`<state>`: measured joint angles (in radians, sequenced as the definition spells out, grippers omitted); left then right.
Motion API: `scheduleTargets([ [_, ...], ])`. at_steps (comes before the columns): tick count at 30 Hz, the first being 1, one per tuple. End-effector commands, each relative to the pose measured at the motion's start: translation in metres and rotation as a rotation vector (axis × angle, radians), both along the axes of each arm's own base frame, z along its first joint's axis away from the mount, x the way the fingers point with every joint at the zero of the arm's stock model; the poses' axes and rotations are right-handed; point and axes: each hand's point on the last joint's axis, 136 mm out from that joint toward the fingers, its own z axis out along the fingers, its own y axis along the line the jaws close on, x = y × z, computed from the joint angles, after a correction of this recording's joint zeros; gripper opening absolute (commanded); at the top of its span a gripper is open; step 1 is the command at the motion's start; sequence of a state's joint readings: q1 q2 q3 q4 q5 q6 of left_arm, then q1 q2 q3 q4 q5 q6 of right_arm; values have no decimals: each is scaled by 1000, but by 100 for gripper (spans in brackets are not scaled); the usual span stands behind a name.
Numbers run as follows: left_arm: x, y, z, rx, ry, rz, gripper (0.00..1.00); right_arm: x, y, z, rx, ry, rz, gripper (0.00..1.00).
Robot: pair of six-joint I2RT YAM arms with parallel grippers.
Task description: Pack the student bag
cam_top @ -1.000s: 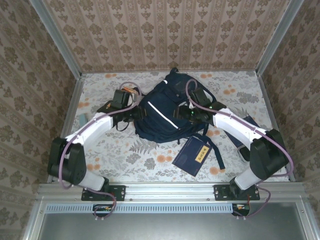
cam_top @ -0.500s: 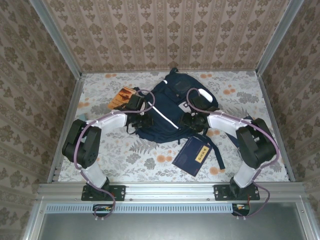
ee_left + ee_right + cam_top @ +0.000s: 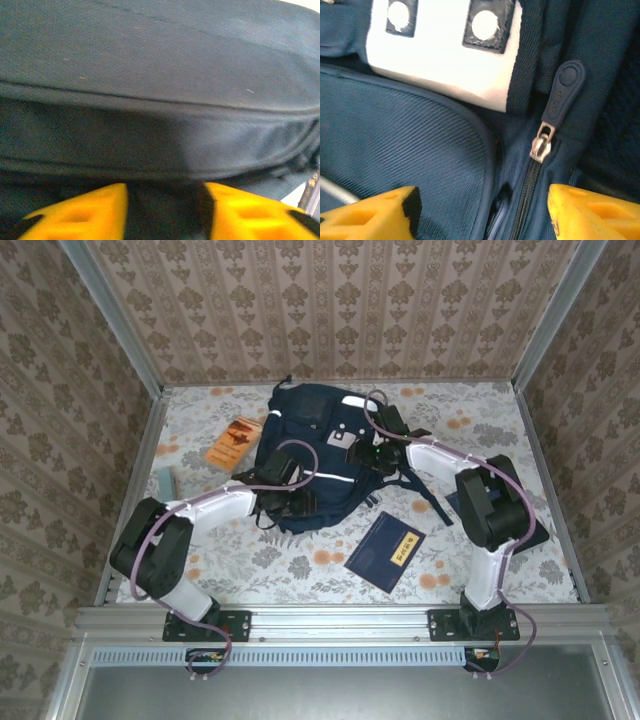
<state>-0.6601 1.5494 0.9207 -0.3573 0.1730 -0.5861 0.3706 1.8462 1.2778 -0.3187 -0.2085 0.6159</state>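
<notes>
Student bag (image 3: 305, 455): lying on the table (image 3: 300, 570), toward 12 o'clock.
Your left pincer (image 3: 290, 502): sitting at the bag's 6 o'clock edge, fingers parted.
Your right pincer (image 3: 362, 452): hovering at the bag's 3 o'clock side, fingers spread wide either side of the zipper pull (image 3: 563, 95).
Navy book (image 3: 385, 551): lying at the bag's 5 o'clock.

Top cam: high behind near edge of desk (image 3: 480, 425), facing down. Wrist cams: v. close on student bag (image 3: 300, 435), shared w/ top.
</notes>
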Motion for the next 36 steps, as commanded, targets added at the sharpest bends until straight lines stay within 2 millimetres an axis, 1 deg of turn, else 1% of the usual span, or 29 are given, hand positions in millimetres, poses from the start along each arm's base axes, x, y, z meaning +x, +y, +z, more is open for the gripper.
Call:
scheduleTargets([
  [1,3,-5,51,53,-103,-90,57,-24,-33,54,34,-92,-22,76],
  [3,5,-15,69,87,-161,-155,60,-43,-58,55,35,-88,-71,79],
  [5,7,-27,75,139,-207,-222,63,-62,-78,50,31,-76,-110,82],
  [6,8,-32,74,179,-215,-252,63,-72,-88,41,24,-52,-129,83],
  [7,9,-38,71,226,-220,-279,63,-80,-96,43,30,-63,-146,83],
  [9,14,-50,65,303,-223,-318,64,-94,-107,33,33,-41,-171,83],
  [11,18,-63,58,370,-228,-357,64,-104,-118,24,39,-25,-207,84],
  [13,20,-81,50,409,-233,-409,64,-110,-125,17,55,-15,-238,84],
  [15,25,-94,40,453,-234,-445,63,-115,-130,10,75,0,-263,84],
  [17,32,-100,28,503,-224,-458,60,-118,-132,4,90,14,-281,84],
  [20,43,-102,12,578,-216,-462,55,-122,-133,-4,106,31,-291,84],
  [24,50,-106,-5,620,-200,-479,52,-123,-131,-8,119,42,-289,83],
  [27,55,-104,-11,652,-207,-465,48,-124,-129,-10,131,46,-288,83],
  [32,59,-100,-16,678,-212,-454,39,-124,-128,-12,136,50,-288,82],
  [33,59,-100,-16,682,-214,-454,35,-124,-128,-12,136,50,-288,82],
  [36,61,-100,-14,690,-225,-456,28,-124,-129,-11,135,47,-287,81],
])
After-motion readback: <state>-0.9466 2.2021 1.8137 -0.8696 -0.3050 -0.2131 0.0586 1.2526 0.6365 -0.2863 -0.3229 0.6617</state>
